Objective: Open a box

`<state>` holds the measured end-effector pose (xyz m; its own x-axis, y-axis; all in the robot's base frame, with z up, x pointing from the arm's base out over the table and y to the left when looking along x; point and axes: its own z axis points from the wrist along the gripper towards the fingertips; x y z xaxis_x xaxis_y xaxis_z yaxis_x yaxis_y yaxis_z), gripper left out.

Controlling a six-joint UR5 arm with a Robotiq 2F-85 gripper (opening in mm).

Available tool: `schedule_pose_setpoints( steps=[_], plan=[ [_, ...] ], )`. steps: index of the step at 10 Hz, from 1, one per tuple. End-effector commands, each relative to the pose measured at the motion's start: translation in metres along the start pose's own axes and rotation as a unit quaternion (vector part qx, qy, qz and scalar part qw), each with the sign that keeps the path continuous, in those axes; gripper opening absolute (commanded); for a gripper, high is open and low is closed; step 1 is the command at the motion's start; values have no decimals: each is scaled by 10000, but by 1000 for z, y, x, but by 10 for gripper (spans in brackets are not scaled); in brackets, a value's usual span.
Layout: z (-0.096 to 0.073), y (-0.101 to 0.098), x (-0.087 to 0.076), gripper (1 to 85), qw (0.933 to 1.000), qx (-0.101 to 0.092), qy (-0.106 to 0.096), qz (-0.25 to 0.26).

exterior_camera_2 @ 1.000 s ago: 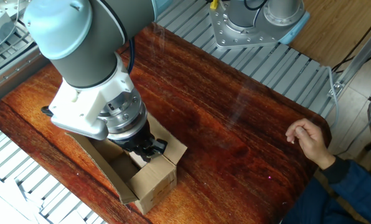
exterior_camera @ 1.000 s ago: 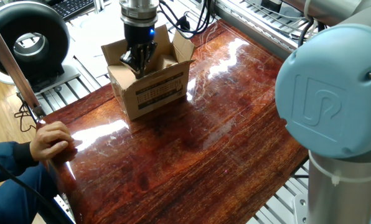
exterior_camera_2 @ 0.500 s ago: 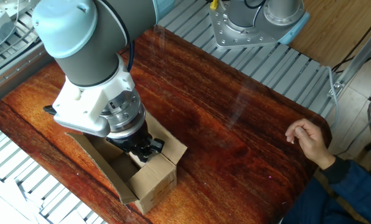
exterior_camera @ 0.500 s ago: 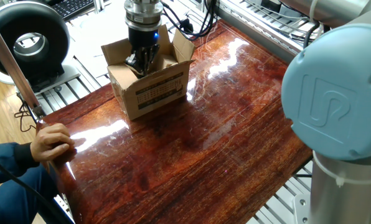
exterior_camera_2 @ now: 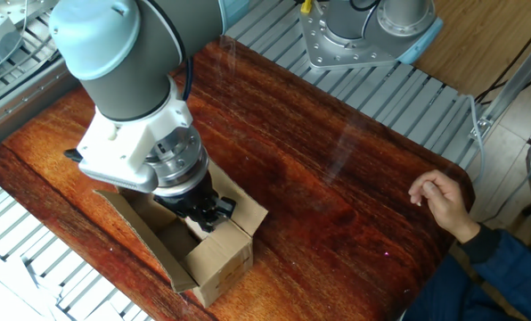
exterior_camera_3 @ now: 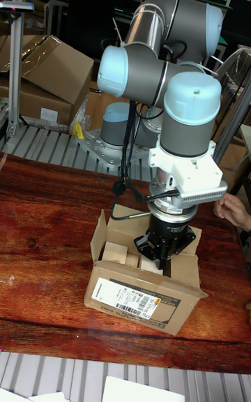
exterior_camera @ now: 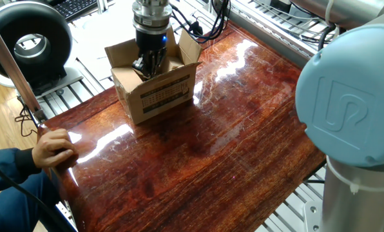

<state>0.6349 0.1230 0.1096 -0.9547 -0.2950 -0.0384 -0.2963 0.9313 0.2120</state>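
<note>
Glossy reddish wooden desk (exterior_camera: 230, 142), small brown corrugated cardboard box (exterior_camera: 154, 90) with flaps raised, entered from above by black claw (exterior_camera: 145, 64), claw opening cannot be told.

jaws: state unclear inside box (exterior_camera: 154, 84) | box floor: hidden by gripper (exterior_camera_2: 205, 209)

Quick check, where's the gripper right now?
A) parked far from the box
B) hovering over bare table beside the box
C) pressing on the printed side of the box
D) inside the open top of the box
D: the gripper reaches down between the raised flaps of the box.
</note>
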Motion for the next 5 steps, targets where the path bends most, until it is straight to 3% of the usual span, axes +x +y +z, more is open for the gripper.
schedule_pose_setpoints(
  steps=[1,4,5],
  plan=[
    [-5,23,-7,10,9988,-361,13,323],
    [-13,37,-7,10,9969,-639,25,462],
    [-15,38,-5,10,9968,-645,47,461]
  ],
)
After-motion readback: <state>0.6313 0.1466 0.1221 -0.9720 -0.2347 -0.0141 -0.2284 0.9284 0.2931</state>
